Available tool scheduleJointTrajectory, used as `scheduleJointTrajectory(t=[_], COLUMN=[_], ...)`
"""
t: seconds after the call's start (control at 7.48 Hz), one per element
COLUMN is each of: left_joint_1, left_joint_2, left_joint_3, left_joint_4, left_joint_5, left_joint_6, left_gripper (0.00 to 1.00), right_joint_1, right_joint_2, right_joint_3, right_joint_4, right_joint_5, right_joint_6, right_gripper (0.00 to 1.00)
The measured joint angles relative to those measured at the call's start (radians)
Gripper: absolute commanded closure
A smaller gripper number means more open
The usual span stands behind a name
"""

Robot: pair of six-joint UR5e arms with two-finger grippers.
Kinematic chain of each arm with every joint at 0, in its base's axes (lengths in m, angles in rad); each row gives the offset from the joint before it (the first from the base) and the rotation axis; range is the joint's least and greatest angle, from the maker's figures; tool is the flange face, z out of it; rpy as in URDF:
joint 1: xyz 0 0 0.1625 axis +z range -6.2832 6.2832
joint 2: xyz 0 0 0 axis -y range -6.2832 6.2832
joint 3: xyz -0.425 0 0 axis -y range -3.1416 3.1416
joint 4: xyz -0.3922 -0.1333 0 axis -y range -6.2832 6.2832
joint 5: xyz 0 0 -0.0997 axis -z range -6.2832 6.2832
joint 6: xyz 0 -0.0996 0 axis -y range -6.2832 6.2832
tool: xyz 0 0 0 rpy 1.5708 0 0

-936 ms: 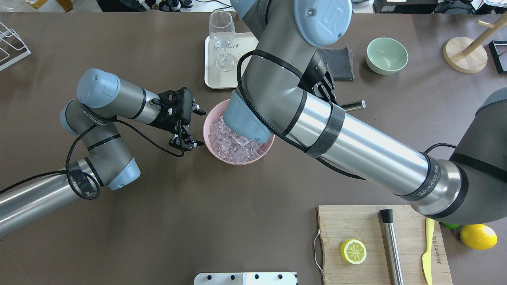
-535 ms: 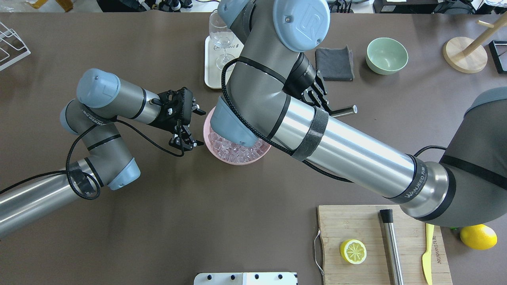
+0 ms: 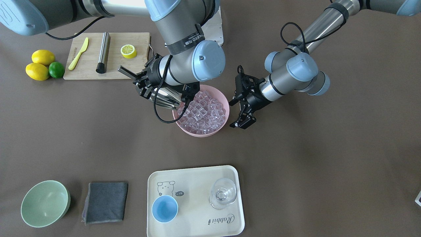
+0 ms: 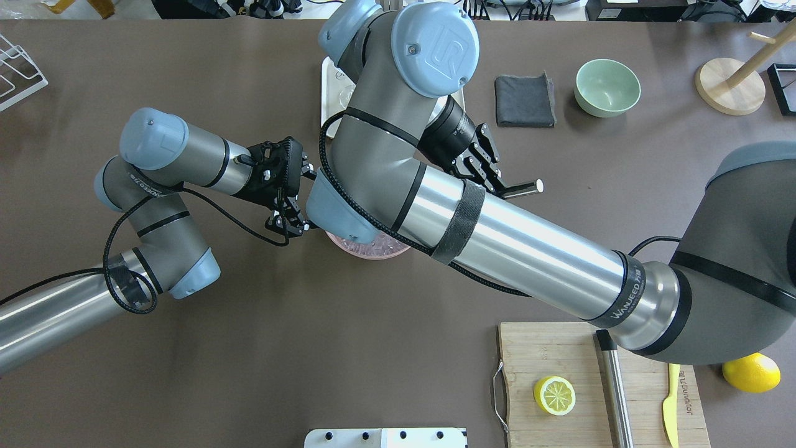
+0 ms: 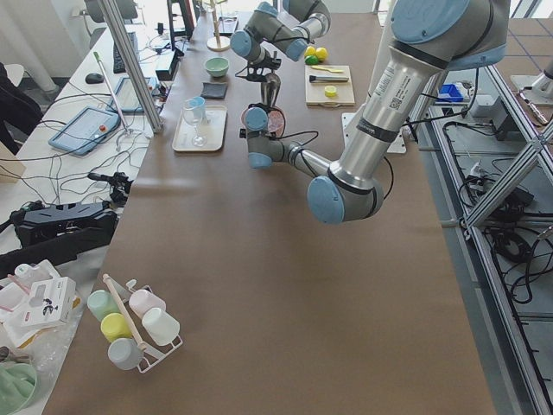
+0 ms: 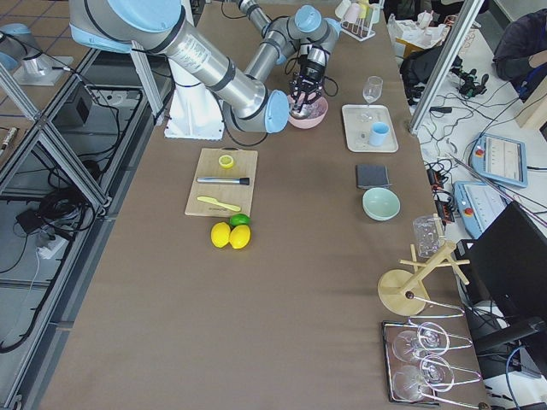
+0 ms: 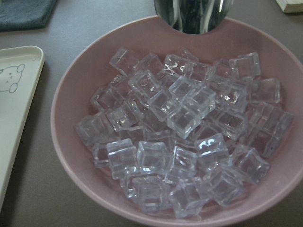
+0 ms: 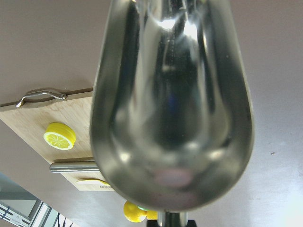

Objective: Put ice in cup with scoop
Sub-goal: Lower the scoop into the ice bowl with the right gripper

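One pink bowl (image 3: 200, 133) with the right gripper (image 3: 142, 84) just beside its rim, clamped on the handle of the steel scoop (image 3: 163, 98), empty trough tipped down at that rim. Across the bowl, left gripper (image 3: 237, 113) just beside it, fingers spread wide, holding nothing. Light-blue cup (image 3: 164, 208) well apart from the bowl, away from the robot; ice (image 3: 204, 110) heaped inside the bowl.

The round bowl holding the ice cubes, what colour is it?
Pink bowl; the left wrist view shows it best.
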Motion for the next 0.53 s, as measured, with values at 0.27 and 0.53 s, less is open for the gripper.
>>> scheduleJointTrajectory(t=[0.27, 0.53], left_joint_1=[0.000, 0.000], left_joint_2=[0.001, 0.001], left_joint_3=[0.000, 0.000], left_joint_4=[-0.004, -0.012], left_joint_5=[0.000, 0.001], left_joint_6=[0.000, 0.000], left_gripper=[0.03, 0.03], right_joint_1=[-0.020, -0.033], right_joint_2=[0.004, 0.014], right_joint_3=[-0.017, -0.037], right_joint_4=[0.001, 0.001], right_joint_5=[-0.006, -0.010], right_joint_6=[0.032, 0.051], right_gripper=[1.00, 1.00])
